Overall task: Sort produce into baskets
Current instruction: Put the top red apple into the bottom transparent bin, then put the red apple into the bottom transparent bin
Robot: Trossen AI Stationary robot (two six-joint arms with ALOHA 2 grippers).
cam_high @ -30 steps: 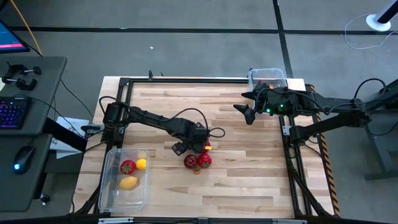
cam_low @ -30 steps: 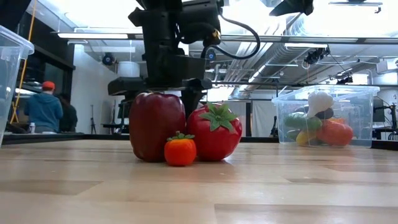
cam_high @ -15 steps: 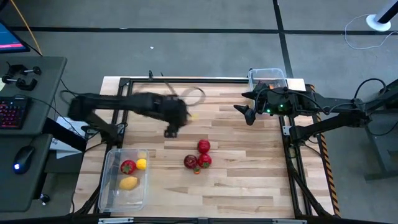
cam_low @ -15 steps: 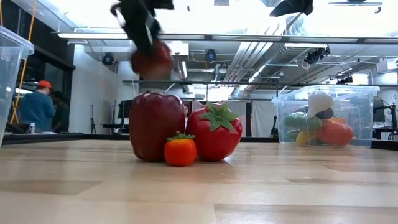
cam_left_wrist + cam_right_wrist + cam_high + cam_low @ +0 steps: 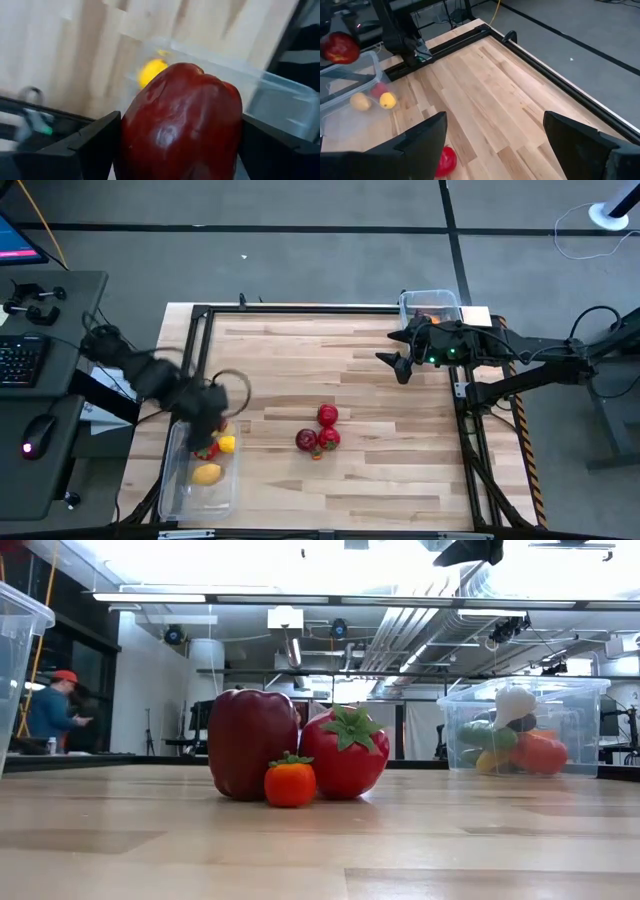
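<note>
My left gripper [image 5: 207,418] hangs over the far end of the left basket [image 5: 188,498], shut on a dark red apple [image 5: 182,120], which also shows in the right wrist view [image 5: 340,47]. That clear basket holds a red strawberry [image 5: 205,448] and two yellow lemons [image 5: 207,473]. Three red fruits [image 5: 327,416] and a small orange one [image 5: 290,781] rest on the table's middle. The right basket [image 5: 430,302], at the far right, holds mixed produce [image 5: 510,735]. My right gripper [image 5: 398,366] is open in the air beside it. My left gripper pinches the dark red apple between its two fingers, one on each opposite side [image 5: 127,150]. The fingers point down from above. The apple is lifted clear, over the left basket's far end.
The black frame rails [image 5: 300,310] run along the table's edges. Bare wood [image 5: 300,360] lies between the fruit cluster and the far rail. A desk with keyboard and mouse [image 5: 35,430] stands left of the table. A person [image 5: 55,705] stands far behind in the room.
My left gripper has risen from the fruit cluster at the table's middle with the dark red apple. It has swung toward the table's left edge and rolled about its own axis, and it now hangs over the left basket. The apple is lifted clear; the other fruits have stayed put.
</note>
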